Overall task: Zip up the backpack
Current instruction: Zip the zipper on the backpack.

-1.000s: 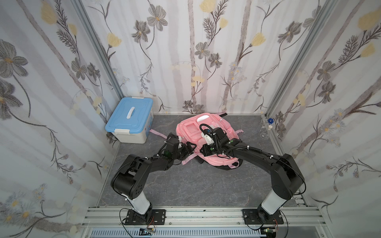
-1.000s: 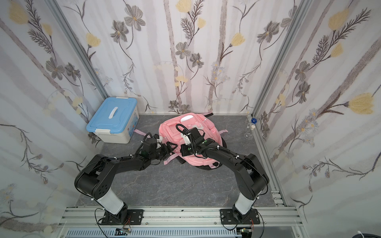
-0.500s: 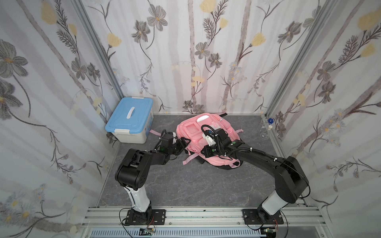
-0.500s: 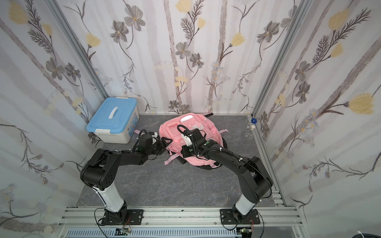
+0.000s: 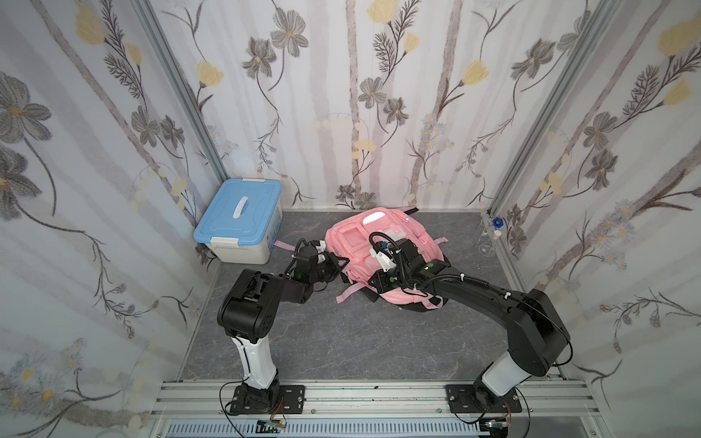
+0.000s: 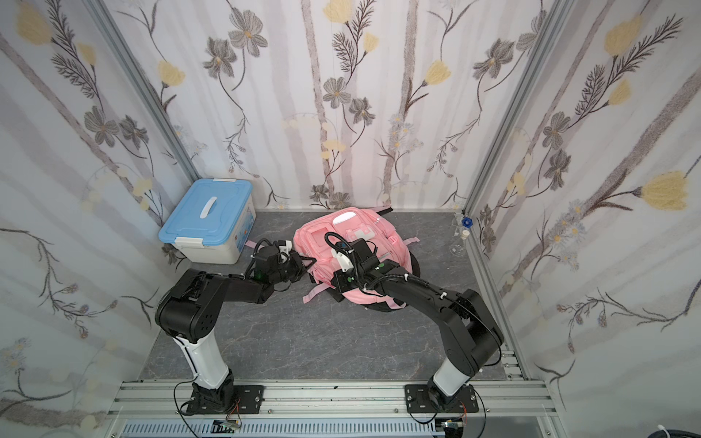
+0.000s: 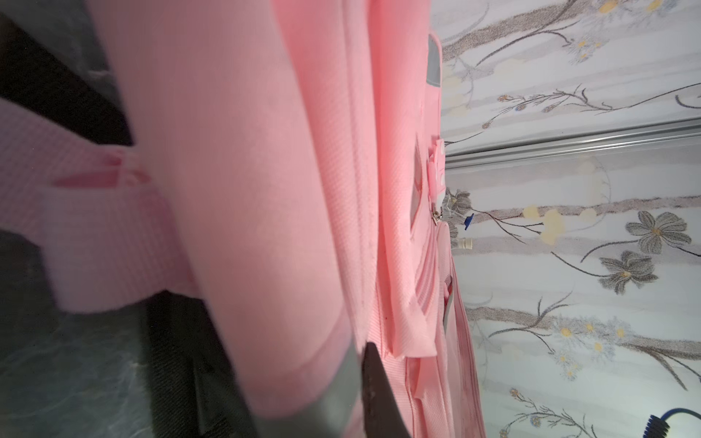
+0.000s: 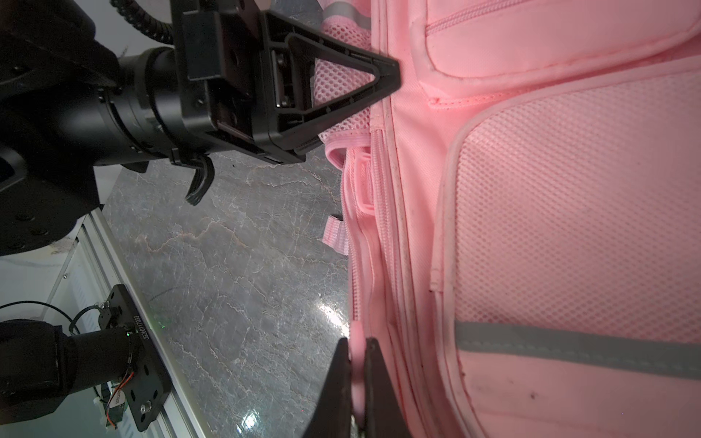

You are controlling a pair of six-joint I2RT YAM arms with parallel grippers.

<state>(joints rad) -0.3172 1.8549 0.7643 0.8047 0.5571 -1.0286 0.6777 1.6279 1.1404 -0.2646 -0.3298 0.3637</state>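
Toward rear wall, on marbled grey floor (image 5: 341,341): one pink woven backpack (image 5: 379,242), mesh panels, grey reflective strip; one blue-lidded box (image 5: 239,220) apart. Left gripper (image 8: 394,72) pinched shut, pointed tips against backpack's side seam; right gripper (image 8: 356,360) clamped on its pink edge piping.

A grey marbled tabletop (image 5: 341,341) carries a pink backpack (image 5: 352,242) far centre, a blue-lidded storage box (image 5: 239,220) far left and small bottles (image 5: 496,234) far right.

Pink backpack (image 7: 246,189) beside floral wall (image 7: 569,265)
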